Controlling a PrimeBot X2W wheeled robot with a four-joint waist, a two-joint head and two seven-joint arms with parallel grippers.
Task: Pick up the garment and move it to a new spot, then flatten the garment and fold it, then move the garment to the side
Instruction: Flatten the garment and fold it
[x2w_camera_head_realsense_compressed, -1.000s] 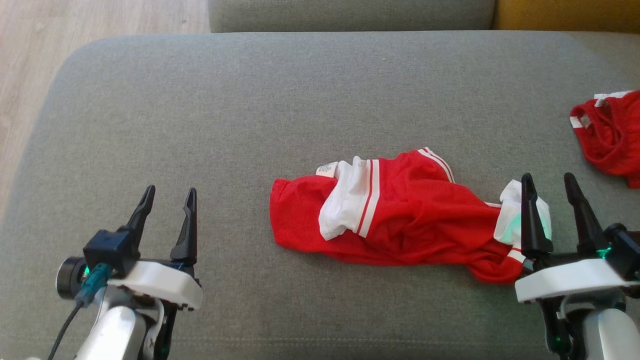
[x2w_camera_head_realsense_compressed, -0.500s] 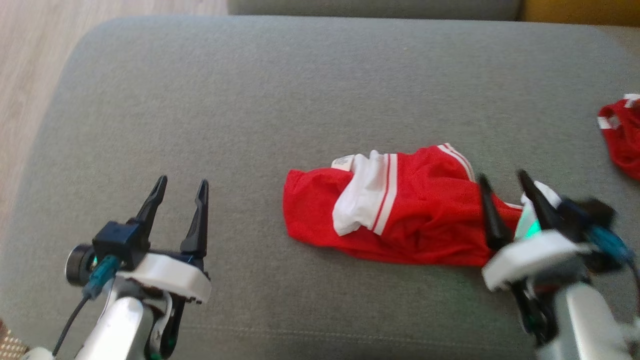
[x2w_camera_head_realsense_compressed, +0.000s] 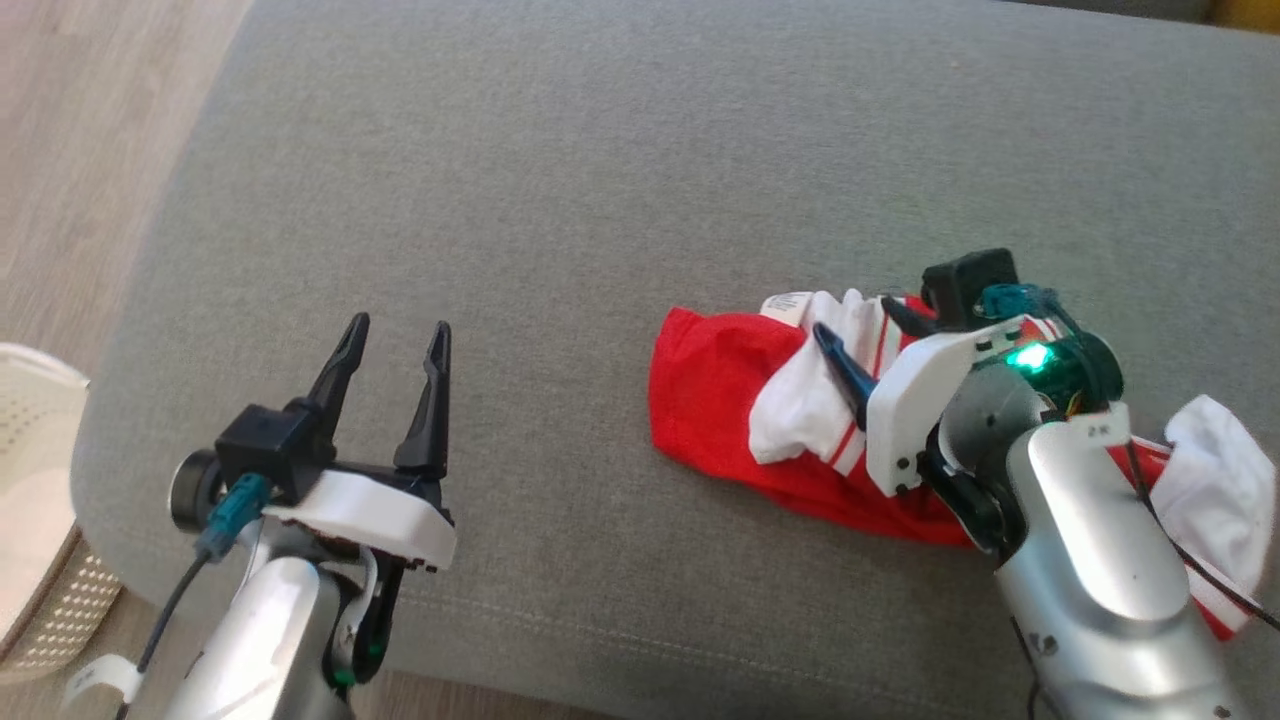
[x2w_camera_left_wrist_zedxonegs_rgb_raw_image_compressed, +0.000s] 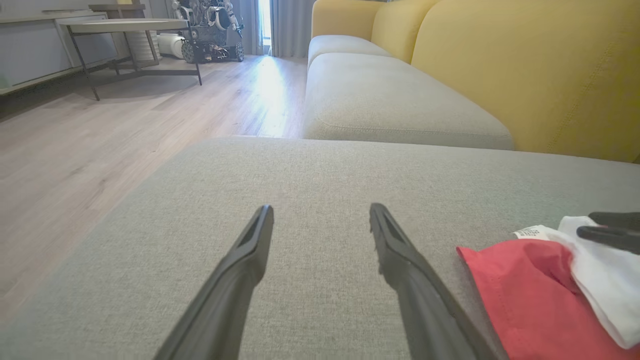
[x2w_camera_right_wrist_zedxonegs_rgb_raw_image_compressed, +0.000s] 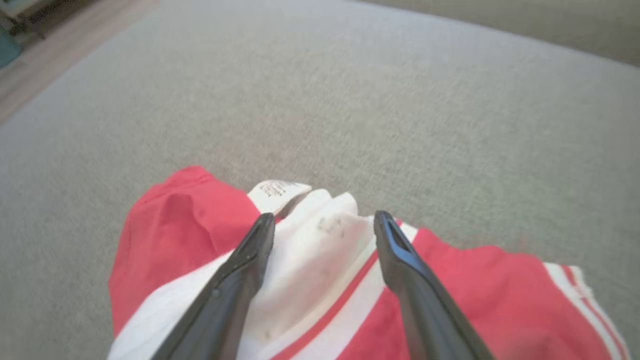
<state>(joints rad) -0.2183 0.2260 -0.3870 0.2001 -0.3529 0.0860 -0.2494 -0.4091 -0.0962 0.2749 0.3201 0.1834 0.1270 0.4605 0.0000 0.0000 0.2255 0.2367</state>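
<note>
— Where is the garment?

— The red-and-white garment (x2w_camera_head_realsense_compressed: 705, 400) lies crumpled on the grey seat cushion (x2w_camera_head_realsense_compressed: 560, 180), toward the robot's right, with its white label (x2w_camera_head_realsense_compressed: 790, 303) at the far edge.

— And the right gripper?

— The right gripper (x2w_camera_right_wrist_zedxonegs_rgb_raw_image_compressed: 324, 216) is over it, fingers spread apart to either side of the white folded band (x2w_camera_head_realsense_compressed: 800, 410), just beside the label. They clamp nothing. I cannot tell whether the tips touch the cloth.

— The left one?

— The left gripper (x2w_camera_head_realsense_compressed: 400, 324) hovers above bare cushion, well apart from the garment, fingers wide and empty. A pale perforated basket (x2w_camera_head_realsense_compressed: 30, 420) sits beyond the cushion's left edge, by the wooden floor (x2w_camera_head_realsense_compressed: 90, 120).
</note>
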